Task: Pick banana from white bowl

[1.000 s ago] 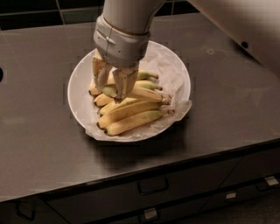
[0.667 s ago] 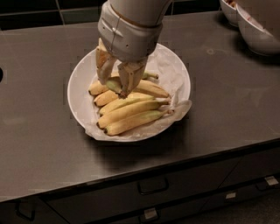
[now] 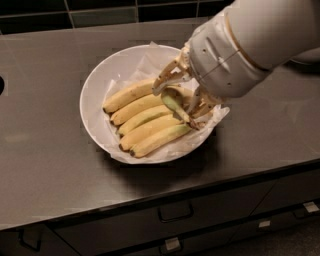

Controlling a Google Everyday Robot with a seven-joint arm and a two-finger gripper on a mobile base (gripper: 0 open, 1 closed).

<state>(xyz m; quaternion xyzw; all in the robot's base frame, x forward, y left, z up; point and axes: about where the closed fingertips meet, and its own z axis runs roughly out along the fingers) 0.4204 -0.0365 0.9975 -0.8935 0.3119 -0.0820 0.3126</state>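
The white bowl (image 3: 94, 87) stands on the dark counter, lined with crinkled white paper (image 3: 145, 65). Several slim yellow bananas (image 3: 150, 131) lie side by side in it. My gripper (image 3: 178, 103) reaches in from the right over the bowl's right half. Its fingers are closed on the thicker, greenish banana (image 3: 182, 115), which is tilted above the others with its dark stem end pointing down to the right. The arm's large white wrist (image 3: 225, 55) hides the bowl's right rim.
The dark counter (image 3: 50, 165) runs to a front edge, with drawers and handles (image 3: 175, 212) below. A dark tiled wall (image 3: 100, 12) is behind. A dark opening (image 3: 1, 85) is at the left edge.
The gripper has moved from the bowl's left-centre to its right side. The greenish banana is now held between the fingers, up off the pile.
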